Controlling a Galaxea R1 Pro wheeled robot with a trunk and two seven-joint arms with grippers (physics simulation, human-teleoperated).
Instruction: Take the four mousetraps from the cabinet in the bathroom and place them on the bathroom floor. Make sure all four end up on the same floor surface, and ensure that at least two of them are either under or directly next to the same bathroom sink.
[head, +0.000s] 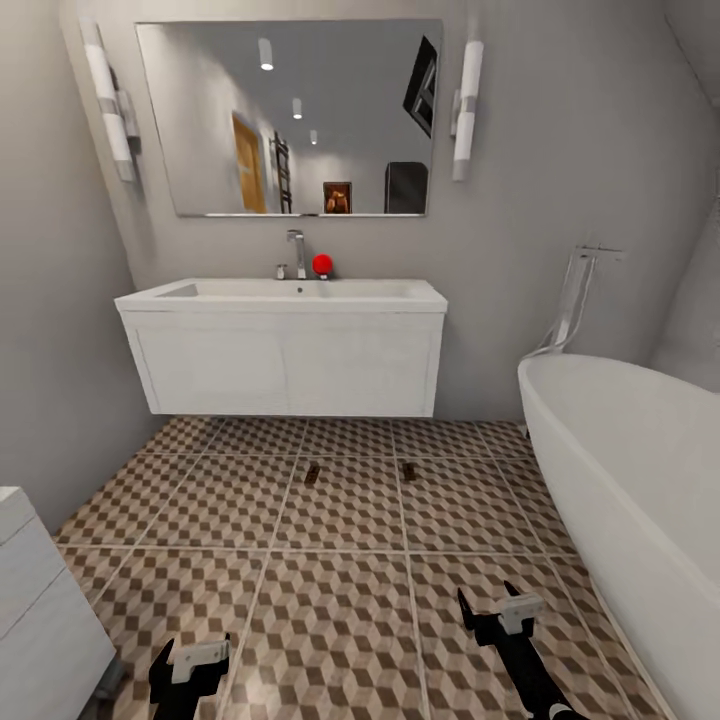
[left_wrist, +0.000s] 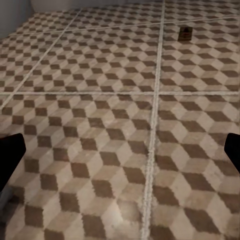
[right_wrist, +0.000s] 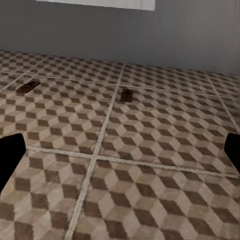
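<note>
At the lower edge of the head view, the left gripper (head: 190, 668) and right gripper (head: 497, 612) hang over the bathroom floor (head: 340, 590), jaws parted and empty. Two mousetraps lie flat on the tiles just in front of the sink (head: 285, 345): a left mousetrap (head: 312, 472) and a right mousetrap (head: 409, 470), well apart. Right wrist view resolves both; left wrist view catches one (left_wrist: 185, 33). Head view alone adds the bathtub (head: 630, 470) and mirror (head: 290, 115).

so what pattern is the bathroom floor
Brown, beige and white 3D cubes on the bathroom floor, clearest in the left wrist view.
</note>
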